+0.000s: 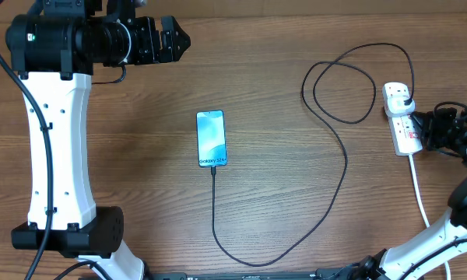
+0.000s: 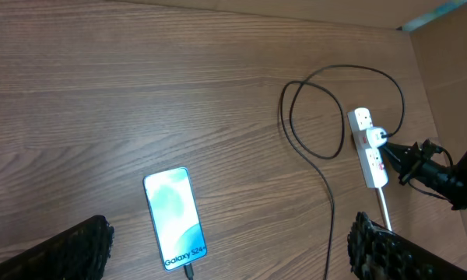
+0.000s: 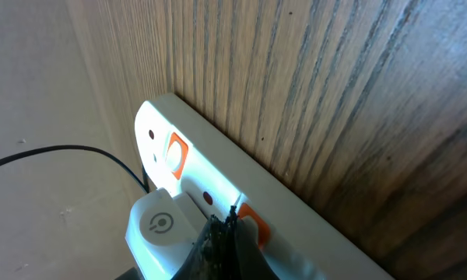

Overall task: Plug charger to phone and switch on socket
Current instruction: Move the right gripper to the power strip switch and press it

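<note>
Brown wood makes up the surface [image 1: 280, 194], and the phone [image 1: 211, 138] lies flat near the middle of it with its blue screen lit. The charger [image 1: 346, 167] is a thin black cable. Its small tip is pushed into the bottom end of the phone. From there it runs down, bends round, goes up, makes a big loop and ends at the socket [image 1: 402, 118] on the right side. The socket is a long white strip, and a plug sits in its top end. A thick white cord [image 1: 419, 190] comes out of its lower end. The right gripper [image 1: 419, 128] is closed tight, and its tip touches the socket just beside an orange switch [image 3: 175, 152]. The left gripper [image 1: 179, 43] is wide open and holds nothing. It hangs over the top left part of the surface, well apart from the phone.
</note>
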Controlling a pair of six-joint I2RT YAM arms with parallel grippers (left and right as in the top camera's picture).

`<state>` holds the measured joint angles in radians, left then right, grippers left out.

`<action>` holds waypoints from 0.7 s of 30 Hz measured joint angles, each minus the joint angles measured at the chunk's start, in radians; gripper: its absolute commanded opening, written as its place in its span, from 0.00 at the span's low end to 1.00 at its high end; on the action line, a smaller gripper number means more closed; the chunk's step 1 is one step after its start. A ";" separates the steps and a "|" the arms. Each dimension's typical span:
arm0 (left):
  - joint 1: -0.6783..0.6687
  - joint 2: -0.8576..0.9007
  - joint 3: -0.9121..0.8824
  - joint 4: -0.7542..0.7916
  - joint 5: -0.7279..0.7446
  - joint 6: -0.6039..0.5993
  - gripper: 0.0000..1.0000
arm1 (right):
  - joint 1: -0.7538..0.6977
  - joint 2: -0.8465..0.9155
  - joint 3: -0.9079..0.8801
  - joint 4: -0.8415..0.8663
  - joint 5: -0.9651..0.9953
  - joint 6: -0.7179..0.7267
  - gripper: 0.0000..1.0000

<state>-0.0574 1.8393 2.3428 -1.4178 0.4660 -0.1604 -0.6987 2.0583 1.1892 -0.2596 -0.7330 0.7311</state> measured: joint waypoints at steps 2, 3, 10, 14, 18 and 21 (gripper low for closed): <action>0.000 0.000 0.000 0.000 0.000 0.000 1.00 | 0.002 0.000 0.003 -0.010 0.005 -0.004 0.04; 0.000 0.000 0.000 0.000 0.000 0.000 0.99 | 0.004 0.000 0.005 -0.018 0.007 -0.005 0.04; 0.000 0.000 0.000 0.000 0.000 0.000 1.00 | 0.014 -0.001 0.017 -0.041 0.031 -0.015 0.04; 0.000 0.000 0.000 0.000 0.000 0.000 1.00 | 0.018 -0.003 0.017 -0.048 0.041 -0.018 0.04; 0.000 0.000 0.000 0.000 0.000 0.000 1.00 | 0.022 -0.008 0.022 -0.070 0.058 -0.023 0.04; 0.000 0.000 0.000 0.000 0.000 0.000 1.00 | 0.031 -0.014 0.023 -0.094 0.054 -0.029 0.04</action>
<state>-0.0574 1.8393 2.3428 -1.4174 0.4660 -0.1604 -0.6674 2.0445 1.2125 -0.3538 -0.6792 0.7021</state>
